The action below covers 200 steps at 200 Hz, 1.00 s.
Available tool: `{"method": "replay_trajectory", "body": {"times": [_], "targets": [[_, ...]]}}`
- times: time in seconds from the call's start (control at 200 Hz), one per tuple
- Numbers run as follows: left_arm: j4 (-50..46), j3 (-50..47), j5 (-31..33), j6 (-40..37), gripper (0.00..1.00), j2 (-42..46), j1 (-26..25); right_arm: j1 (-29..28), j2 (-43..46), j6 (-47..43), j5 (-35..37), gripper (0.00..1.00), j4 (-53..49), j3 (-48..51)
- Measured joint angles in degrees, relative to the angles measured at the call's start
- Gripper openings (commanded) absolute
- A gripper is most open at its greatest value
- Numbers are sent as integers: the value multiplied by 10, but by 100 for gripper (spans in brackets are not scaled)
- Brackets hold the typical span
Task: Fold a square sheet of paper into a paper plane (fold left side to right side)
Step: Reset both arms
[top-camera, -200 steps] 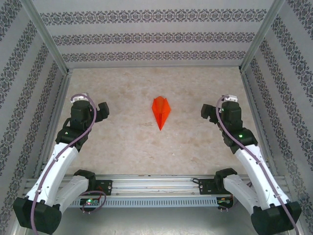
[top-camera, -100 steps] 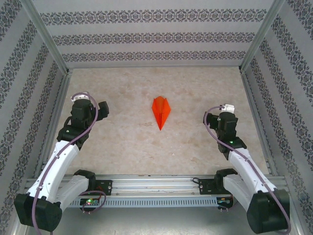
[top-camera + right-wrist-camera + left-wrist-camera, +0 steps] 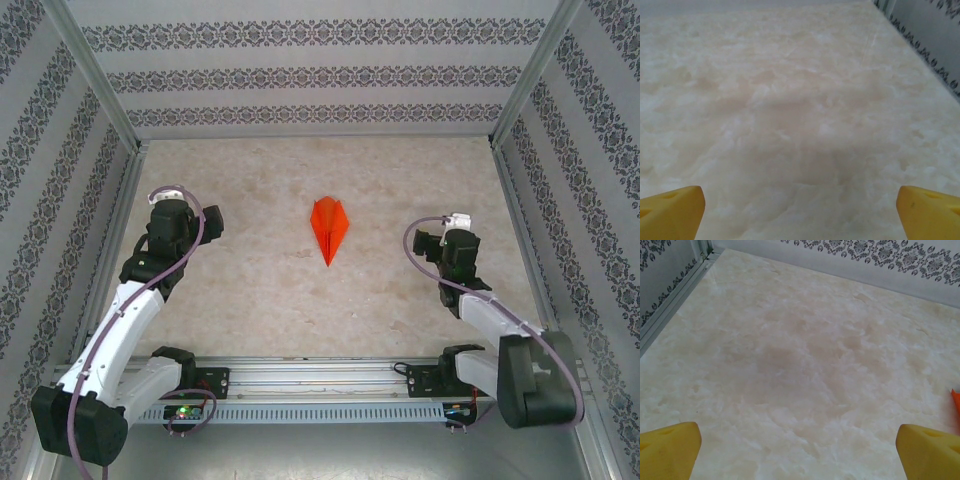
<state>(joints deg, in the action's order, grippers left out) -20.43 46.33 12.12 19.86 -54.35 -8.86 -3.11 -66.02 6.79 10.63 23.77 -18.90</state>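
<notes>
1 paper plane (image 3: 330, 228) lies flat near the middle of the marbled table (image 3: 250, 300), its sharp tip pointing toward the arm bases and its broad end toward the patterned far wall (image 3: 320, 75). 2 arms flank it, both well apart from it: the left gripper (image 3: 207, 220) on its left, the right gripper (image 3: 424, 240) on its right. The top view gives the whole dart with its centre crease. The left wrist view catches a sliver of orange at its right border, and 2 yellow fingertips (image 3: 670, 447) spread wide over bare table. The right wrist view shows 2 yellow fingertips (image 3: 670, 207) equally wide apart, holding nothing.
</notes>
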Motion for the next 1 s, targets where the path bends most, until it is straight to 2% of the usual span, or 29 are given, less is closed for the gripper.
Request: {"method": "replay_trajectory", "body": {"times": [0.295, 0.515, 0.675, 0.999], "targets": [[1, 0, 0, 0, 100, -9, 2, 2, -96, -40, -60, 98, 148, 0], [5, -1, 2, -10, 100, -27, 10, 12, -201, -57, -95, 98, 259, -1], [35, -22, 11, -35, 100, -44, 19, 25, -213, -54, -103, 98, 261, -12], [181, -115, 47, -117, 100, -96, 43, 30, -213, -52, -103, 98, 274, -22]]}}
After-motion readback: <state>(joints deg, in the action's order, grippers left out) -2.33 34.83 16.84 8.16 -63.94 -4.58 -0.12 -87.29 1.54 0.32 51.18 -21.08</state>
